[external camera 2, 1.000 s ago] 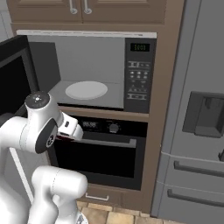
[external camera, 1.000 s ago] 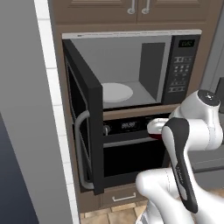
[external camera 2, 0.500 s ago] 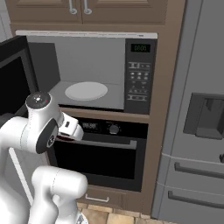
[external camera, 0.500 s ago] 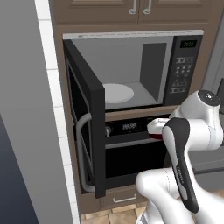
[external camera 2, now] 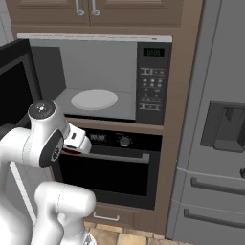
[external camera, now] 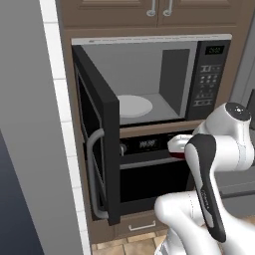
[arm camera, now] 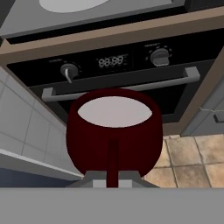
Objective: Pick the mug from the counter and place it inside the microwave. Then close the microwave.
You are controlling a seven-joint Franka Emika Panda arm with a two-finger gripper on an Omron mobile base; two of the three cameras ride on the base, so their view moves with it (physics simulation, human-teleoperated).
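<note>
Closest to the hand camera, gripper (arm camera: 113, 183) clamped on the mug (arm camera: 113, 131), held by its small handle. Mug dark red outside, white inside, upright, carried in the air in front of the oven (arm camera: 118, 74) and below the microwave (external camera: 149, 84). From the left base view, a sliver of red just visible at the arm's wrist, level with the oven's control strip; from the right base view, the same sliver of red under the white hand, left of the oven's display.

Just behind the mug, oven handle (arm camera: 122, 85) running crosswise, with two knobs and a digital display above it. Tiled floor (arm camera: 192, 157) seen below the mug.

Farther back and above the oven, microwave standing wide open, its door (external camera: 97, 134) swung out to the left with the bar handle (external camera: 93, 174) on its outer edge. Inside the microwave, white round turntable (external camera: 132, 105) on the grey floor, bare. Keypad (external camera: 208, 82) to the right of the cavity. Right of the microwave, grey fridge (external camera 2: 215, 134). Above the microwave, brown cupboard doors (external camera 2: 86, 9).
</note>
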